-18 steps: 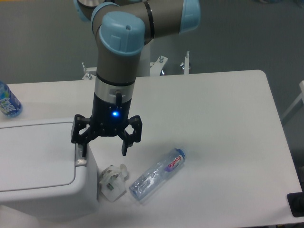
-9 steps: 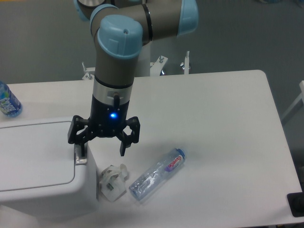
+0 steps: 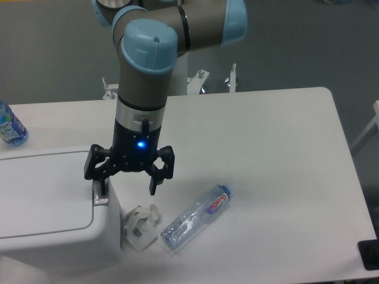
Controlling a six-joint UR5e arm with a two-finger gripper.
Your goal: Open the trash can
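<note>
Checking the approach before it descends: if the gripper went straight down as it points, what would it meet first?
Probably the small grey latch button on the large white plastic trash can, under one finger of the open gripper; depth is unclear.

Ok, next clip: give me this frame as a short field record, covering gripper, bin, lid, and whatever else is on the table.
gripper: open, fingers spread, one finger down at the bin's right edge
trash can: white, front left of table
lid: flat, closed
latch button: grey, just below that finger; contact cannot be told
clear bottle: lying on its side, right of bin
crumpled wrapper: beside bin
blue bottle: far left edge
table: white
</note>
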